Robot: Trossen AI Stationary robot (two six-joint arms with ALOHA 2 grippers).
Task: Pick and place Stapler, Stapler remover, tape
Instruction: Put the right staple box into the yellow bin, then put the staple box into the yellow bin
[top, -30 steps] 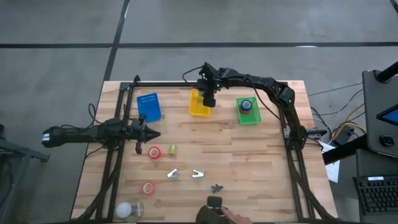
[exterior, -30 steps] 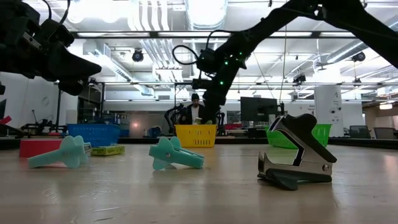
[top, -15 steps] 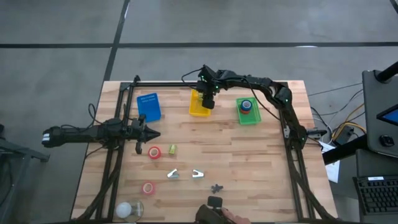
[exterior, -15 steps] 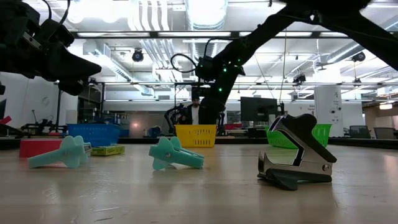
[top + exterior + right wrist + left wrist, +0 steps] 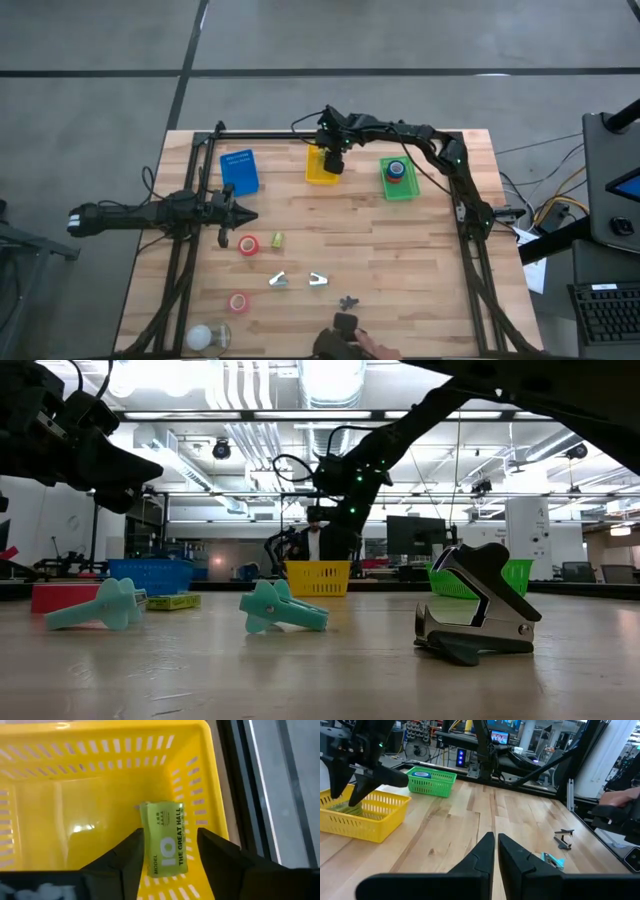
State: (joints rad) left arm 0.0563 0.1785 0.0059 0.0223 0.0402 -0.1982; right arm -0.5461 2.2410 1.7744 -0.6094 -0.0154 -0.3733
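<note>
My right gripper (image 5: 167, 857) is open, low over the yellow basket (image 5: 320, 168). Its fingers stand on either side of a green staple box (image 5: 165, 840) that lies on the basket floor near a corner. A strip of yellow shows between the box and one finger. My left gripper (image 5: 247, 215) is shut and hangs above the table's left middle. The dark staple remover (image 5: 348, 302) sits near the near edge, large in the low view (image 5: 478, 615). A red tape roll (image 5: 248, 244) and a pink one (image 5: 238, 302) lie flat on the table.
A green basket (image 5: 399, 180) holds a red-and-blue roll; a blue basket (image 5: 238, 171) stands left of the yellow one. Two teal clips (image 5: 278, 281) (image 5: 318, 280), a small green box (image 5: 277, 240) and a bulb (image 5: 205, 337) lie about. A person's hand (image 5: 352, 343) holds a black object at the near edge.
My right arm has sunk lower over the yellow basket, its gripper staying above the same spot. The person's hand at the near edge has shifted a little. My left arm has kept still.
</note>
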